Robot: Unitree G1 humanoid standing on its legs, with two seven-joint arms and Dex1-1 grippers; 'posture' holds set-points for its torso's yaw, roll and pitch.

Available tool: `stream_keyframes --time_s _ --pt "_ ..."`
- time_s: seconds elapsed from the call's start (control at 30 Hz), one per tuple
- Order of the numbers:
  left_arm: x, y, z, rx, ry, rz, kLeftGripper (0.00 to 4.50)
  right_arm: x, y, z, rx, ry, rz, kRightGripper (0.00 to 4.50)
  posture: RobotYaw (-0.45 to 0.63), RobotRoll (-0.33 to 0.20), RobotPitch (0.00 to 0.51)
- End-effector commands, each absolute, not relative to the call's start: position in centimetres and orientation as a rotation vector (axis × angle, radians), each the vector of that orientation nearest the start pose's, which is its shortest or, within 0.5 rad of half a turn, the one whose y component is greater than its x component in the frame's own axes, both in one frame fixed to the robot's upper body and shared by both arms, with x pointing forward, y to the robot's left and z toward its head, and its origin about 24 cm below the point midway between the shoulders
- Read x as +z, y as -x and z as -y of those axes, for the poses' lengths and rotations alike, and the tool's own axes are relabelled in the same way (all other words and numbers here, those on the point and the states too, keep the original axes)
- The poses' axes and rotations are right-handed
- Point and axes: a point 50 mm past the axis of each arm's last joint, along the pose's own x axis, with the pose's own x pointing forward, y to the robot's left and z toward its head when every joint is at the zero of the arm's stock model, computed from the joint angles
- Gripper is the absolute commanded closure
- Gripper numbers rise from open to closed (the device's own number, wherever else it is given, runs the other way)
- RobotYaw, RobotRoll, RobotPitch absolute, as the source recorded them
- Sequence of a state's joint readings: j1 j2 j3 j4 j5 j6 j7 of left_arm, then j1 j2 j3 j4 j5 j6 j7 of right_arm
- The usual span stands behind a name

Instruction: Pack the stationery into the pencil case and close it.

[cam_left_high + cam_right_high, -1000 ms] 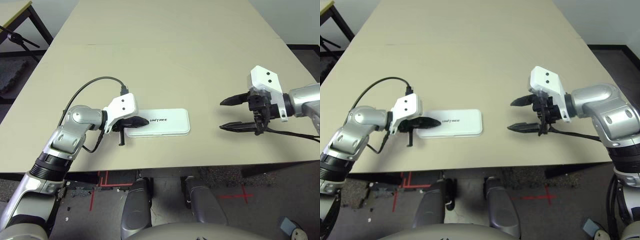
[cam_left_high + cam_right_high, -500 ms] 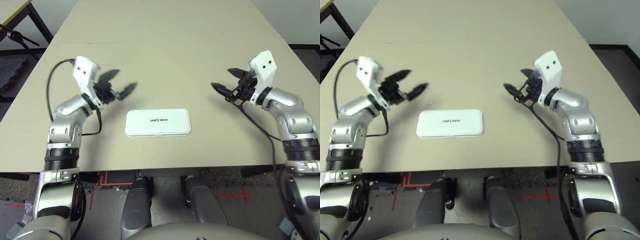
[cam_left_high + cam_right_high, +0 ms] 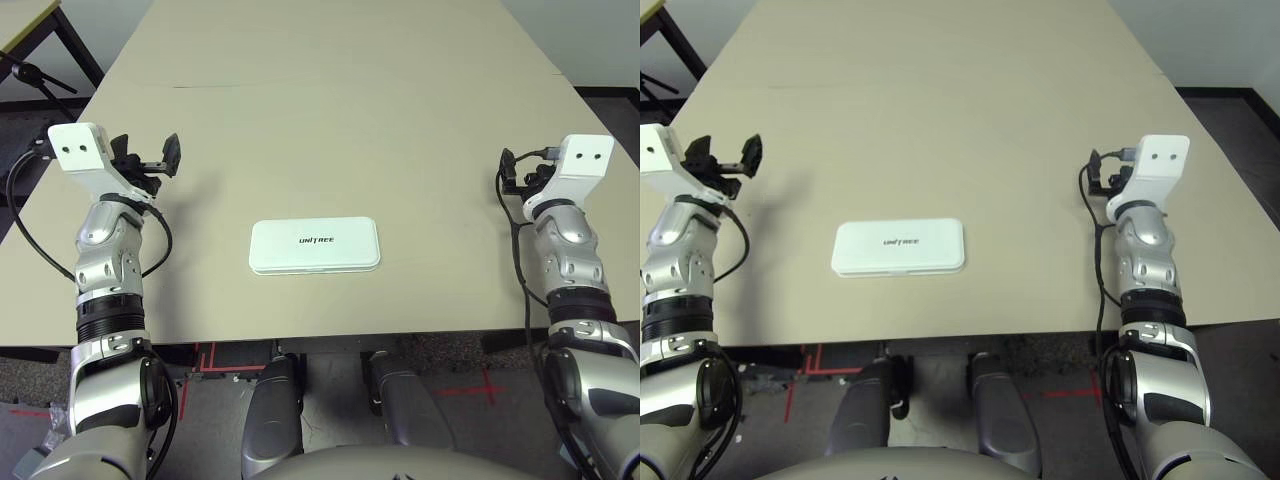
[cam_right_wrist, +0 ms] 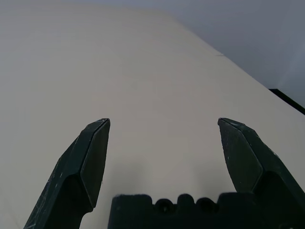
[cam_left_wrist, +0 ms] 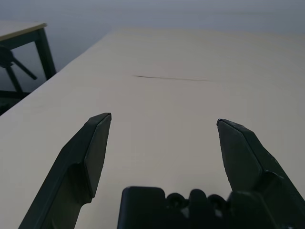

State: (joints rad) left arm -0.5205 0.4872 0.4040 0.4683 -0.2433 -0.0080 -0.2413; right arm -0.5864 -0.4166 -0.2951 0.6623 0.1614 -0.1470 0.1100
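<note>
Near the desk's front edge lies the pencil case, lid shut. Left gripper and right gripper flank it, well apart, raised, jaws wide, empty, likely finished.

1. The pencil case lies shut on the table, so its inside is hidden.
2. The small dark logo on its lid reads UNITREE.
3. The far end of the table is cut off by the picture's upper edge.
</note>
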Motion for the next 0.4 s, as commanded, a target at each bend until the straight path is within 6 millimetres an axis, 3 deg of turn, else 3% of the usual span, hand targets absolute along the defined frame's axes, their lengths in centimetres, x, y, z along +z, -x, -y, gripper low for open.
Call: stream_keyframes --time_s 0.03,0.4 --pt "14.8 -32.5 -31.8 0.197 -0.068 0.208 0.02 12.0 -34.7 28.5 -0.214 0.069 0.164 0.0 -0.07 0.0 0.17" --pt "14.4 -32.9 -30.3 0.158 -0.087 0.213 0.02 12.0 -35.0 28.3 -0.196 0.063 0.162 0.0 -0.06 0.0 0.162"
